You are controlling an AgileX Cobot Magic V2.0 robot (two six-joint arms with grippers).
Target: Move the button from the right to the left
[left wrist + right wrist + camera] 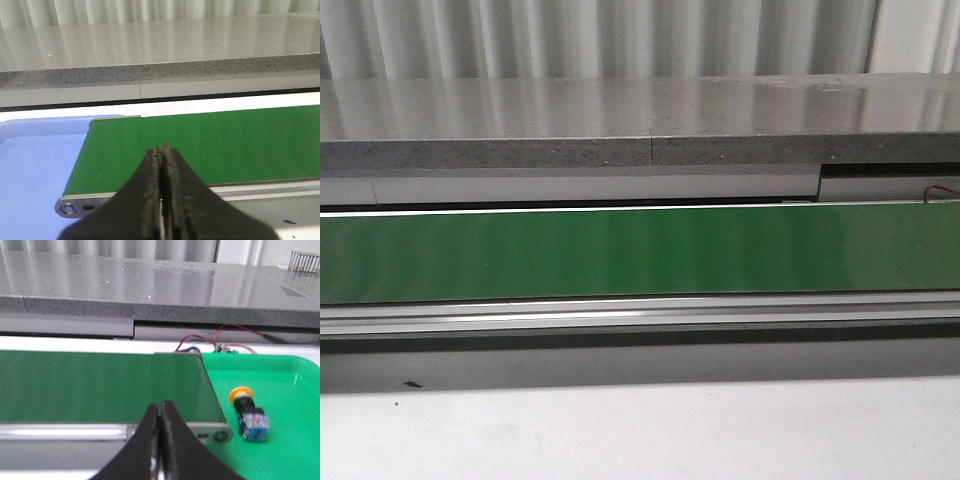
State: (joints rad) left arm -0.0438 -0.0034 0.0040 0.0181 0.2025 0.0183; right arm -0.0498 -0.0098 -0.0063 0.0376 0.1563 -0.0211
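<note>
The button (248,414), with a yellow-orange cap and blue blocky body, lies on its side in the green tray (285,385) beside the right end of the green conveyor belt (100,387). My right gripper (161,405) is shut and empty, over the belt's near rail, well left of the button. My left gripper (162,148) is shut and empty, over the belt (210,142) near its left end. Neither gripper nor the button shows in the front view, which shows the belt (640,250) and the counter behind it.
A blue tray (35,165) sits at the belt's left end. A grey stone counter (640,125) runs behind the belt. Red and black wires (215,337) lie behind the green tray. A metal rail (640,312) edges the belt's near side.
</note>
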